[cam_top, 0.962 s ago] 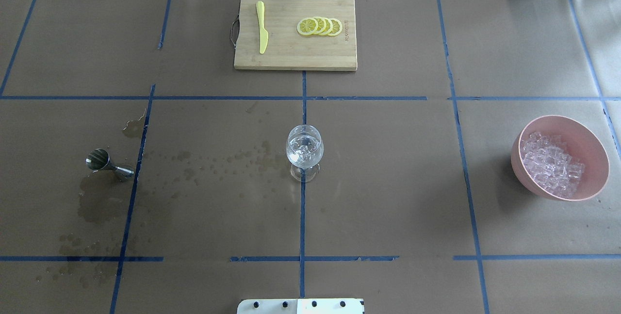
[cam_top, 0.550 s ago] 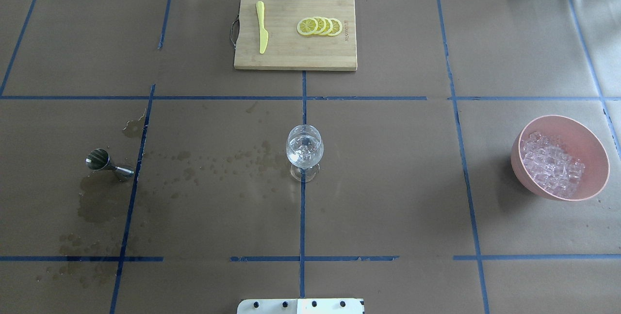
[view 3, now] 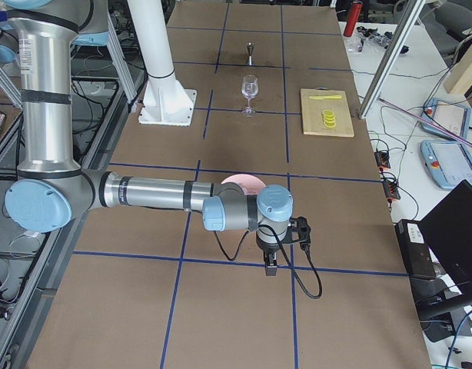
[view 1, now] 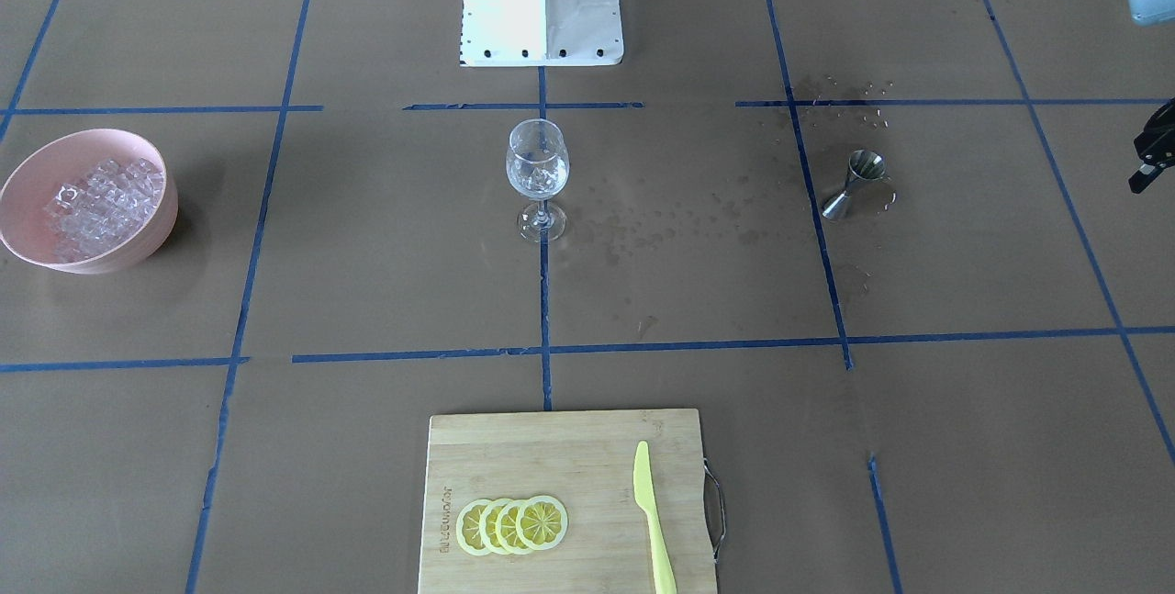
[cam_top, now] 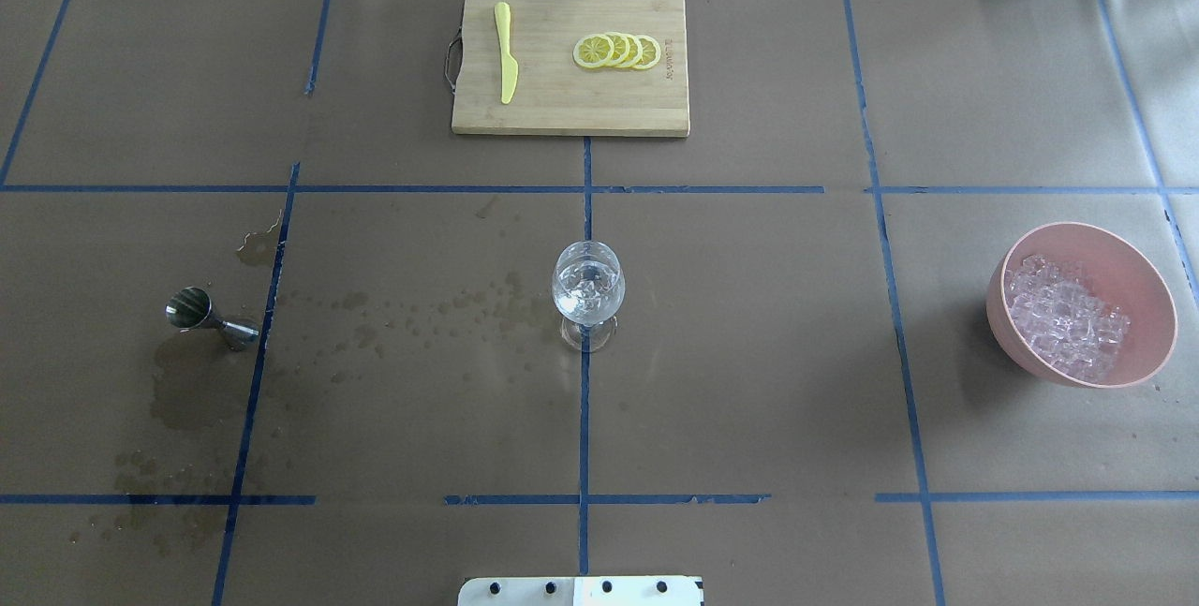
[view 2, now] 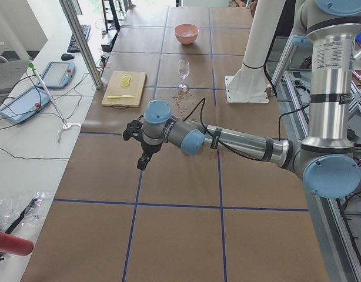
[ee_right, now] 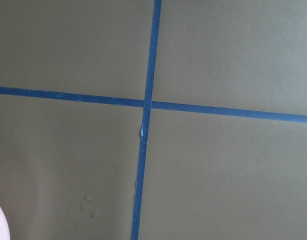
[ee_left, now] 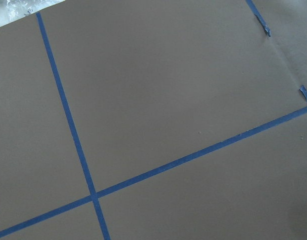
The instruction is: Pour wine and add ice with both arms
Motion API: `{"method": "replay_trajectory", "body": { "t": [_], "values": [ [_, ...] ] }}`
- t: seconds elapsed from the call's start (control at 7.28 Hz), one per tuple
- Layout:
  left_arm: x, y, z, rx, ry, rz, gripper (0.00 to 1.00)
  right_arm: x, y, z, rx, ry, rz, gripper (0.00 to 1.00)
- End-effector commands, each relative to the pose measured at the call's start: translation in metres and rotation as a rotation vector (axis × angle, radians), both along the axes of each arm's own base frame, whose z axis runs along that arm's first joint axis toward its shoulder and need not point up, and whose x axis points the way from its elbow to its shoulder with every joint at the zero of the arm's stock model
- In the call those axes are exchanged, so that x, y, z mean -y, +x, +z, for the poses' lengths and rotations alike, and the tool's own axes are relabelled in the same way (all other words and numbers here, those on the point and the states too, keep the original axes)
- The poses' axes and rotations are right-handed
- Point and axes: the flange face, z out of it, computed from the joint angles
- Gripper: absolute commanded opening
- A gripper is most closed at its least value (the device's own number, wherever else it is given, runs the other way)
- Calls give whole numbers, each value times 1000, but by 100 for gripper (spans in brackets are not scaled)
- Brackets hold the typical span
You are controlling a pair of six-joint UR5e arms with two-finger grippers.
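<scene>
A: Where do things stand?

B: The wine glass [cam_top: 588, 292] is upright in the middle of the bench [cam_top: 749, 353], on the tape line, with a few cubes of ice [cam_top: 587, 284] in it. The wine is too clear to tell whether it is in there as well. The steel jigger [cam_top: 208, 317] stands well off to the robot's left, at the edge of a dark wet patch [cam_top: 192, 395]. Most of the ice is heaped in the pink bowl [cam_top: 1129, 259], far to the right.

A: And the arms?

B: Both are well away from the glass. The left arm [view 2: 239, 141] hangs the left fingers [view 2: 141, 163] over bare paper beyond the jigger. The right arm [view 3: 151, 192] holds the right fingers [view 3: 270, 266] out past the pink bowl. Nothing shows between either pair, but these views do not tell how wide they are set.

A: What could spoil it?

B: Pouring and icing look done, so the risk lies in any further reach. The glass is tall on a thin stem, with its weight up top. Either arm sweeping in at rim height would tip it. The damp paper could also tear under a dragged jigger.
</scene>
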Motion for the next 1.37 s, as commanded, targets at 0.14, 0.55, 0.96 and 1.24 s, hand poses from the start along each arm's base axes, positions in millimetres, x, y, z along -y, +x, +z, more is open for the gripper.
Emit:
{"method": "replay_trajectory", "body": {
  "t": [0.14, 0.55, 0.96, 1.24],
  "values": [
    [0, -47, 23, 7, -140, -88, 100, 2, -1, -4, 2, 12, -2, 100],
    [-3, -88, 83, 27, -190, -105, 100, 1, -2, -8, 37, 12, -3, 100],
    [-7, -97, 89, 26, -206, -123, 100, 1, -2, -8, 37, 11, 0, 100],
    [-12, -96, 93, 28, -221, -123, 100, 2, -1, -8, 36, 11, 1, 100]
  ]
}}
